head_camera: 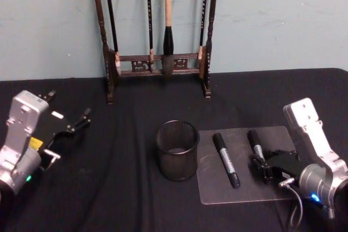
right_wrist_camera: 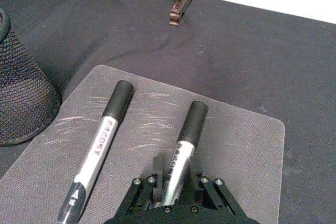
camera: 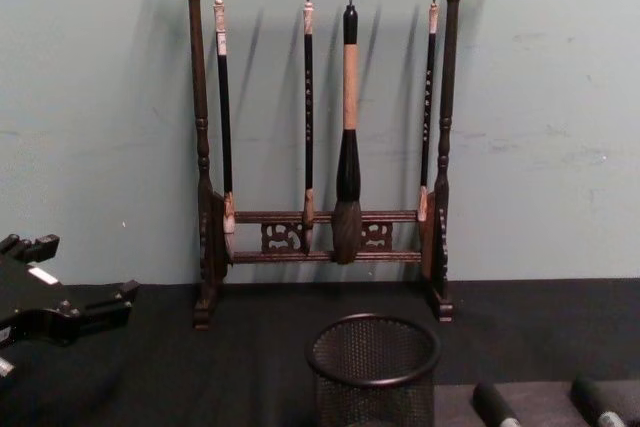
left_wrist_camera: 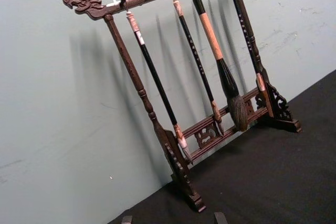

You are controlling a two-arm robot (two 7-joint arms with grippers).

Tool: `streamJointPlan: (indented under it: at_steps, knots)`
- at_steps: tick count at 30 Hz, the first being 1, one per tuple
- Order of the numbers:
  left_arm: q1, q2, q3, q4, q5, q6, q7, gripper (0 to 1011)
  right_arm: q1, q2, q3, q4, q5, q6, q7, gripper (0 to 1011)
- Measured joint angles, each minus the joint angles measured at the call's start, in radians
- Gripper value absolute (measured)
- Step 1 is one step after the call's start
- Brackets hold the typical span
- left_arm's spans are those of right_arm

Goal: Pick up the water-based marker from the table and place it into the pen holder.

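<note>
Head view: right hand [head_camera: 262,171] astride the rightmost marker [head_camera: 254,142] on the mat [head_camera: 217,188], grip unclear; left hand [head_camera: 68,105] parked, released.

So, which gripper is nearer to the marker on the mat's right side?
Right. The right gripper is at that marker's near end, fingers on either side of it. The left gripper is far off to the left, past the holder.

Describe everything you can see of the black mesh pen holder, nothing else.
The pen holder is a round black wire-mesh cup with a solid rolled rim. It stands upright on the black cloth, in front of the brush rack, close beside the left edge of the grey mat. It looks empty.
</note>
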Motion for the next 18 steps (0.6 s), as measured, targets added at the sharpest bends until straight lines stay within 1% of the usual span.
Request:
streamJointPlan:
  at_steps: [1, 4, 18]
  knots:
    - [0.0, 0.0, 0.0, 0.0, 0.0, 0.0, 0.0, 1009, 0.0, 0.0, 0.0, 0.0, 0.0, 0.0, 0.0, 269]
    - [0.0, 0.0, 0.0, 0.0, 0.0, 0.0, 0.0, 1009, 0.0, 0.0, 0.0, 0.0, 0.001, 0.0, 0.0, 204]
    - [0.0, 0.0, 0.0, 0.0, 0.0, 0.0, 0.0, 1009, 0.0, -0.002, 0.004, 0.0, 0.0, -0.004, 0.004, 197]
